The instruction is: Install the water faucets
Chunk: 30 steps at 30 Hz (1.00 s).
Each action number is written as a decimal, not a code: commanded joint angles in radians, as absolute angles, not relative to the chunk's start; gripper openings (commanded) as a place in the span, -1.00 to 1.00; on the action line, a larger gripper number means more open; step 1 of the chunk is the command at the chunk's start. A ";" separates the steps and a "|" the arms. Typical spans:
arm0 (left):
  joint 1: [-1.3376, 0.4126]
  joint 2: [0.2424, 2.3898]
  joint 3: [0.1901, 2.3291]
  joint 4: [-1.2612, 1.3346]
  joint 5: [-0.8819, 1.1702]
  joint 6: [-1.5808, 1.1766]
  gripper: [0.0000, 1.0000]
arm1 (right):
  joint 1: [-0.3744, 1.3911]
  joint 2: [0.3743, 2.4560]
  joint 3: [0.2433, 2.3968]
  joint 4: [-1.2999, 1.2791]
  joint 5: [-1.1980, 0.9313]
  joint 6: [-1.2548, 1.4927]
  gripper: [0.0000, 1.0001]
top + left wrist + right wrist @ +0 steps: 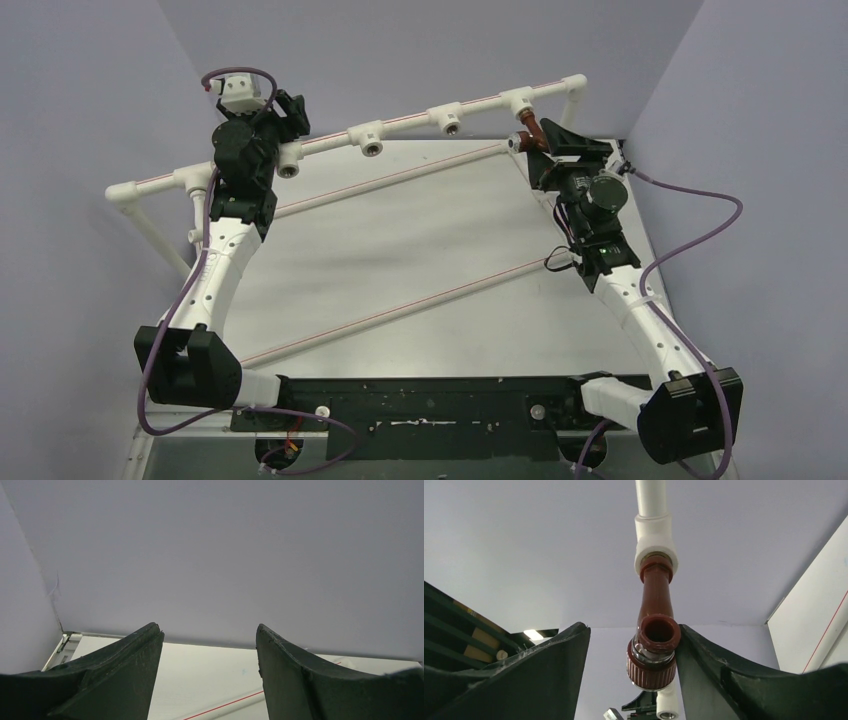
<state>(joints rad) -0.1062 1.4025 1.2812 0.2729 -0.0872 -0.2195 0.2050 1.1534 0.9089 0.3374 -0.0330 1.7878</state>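
Observation:
A dark reddish-brown water faucet (530,133) sits with its threaded end in the rightmost white tee socket (518,100) of the pipe frame (410,121). In the right wrist view the faucet (655,595) hangs down from that socket (655,535), its ribbed knob lowest. My right gripper (634,627) is open around it: the right finger (704,665) touches the faucet's spout and the left finger stands well clear. My left gripper (210,635) is open with nothing in it. In the top view it (292,113) hovers over the frame's left end.
Other open tee sockets (372,141) (451,119) (288,160) line the top rail. Two long white pipes with red stripes (395,183) (400,310) cross the table diagonally. Grey walls close in at the back and on both sides.

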 commanded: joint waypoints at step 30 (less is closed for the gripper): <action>-0.110 1.481 1.220 0.050 -0.091 -0.193 0.31 | 0.229 0.941 0.935 0.163 -0.110 1.369 0.47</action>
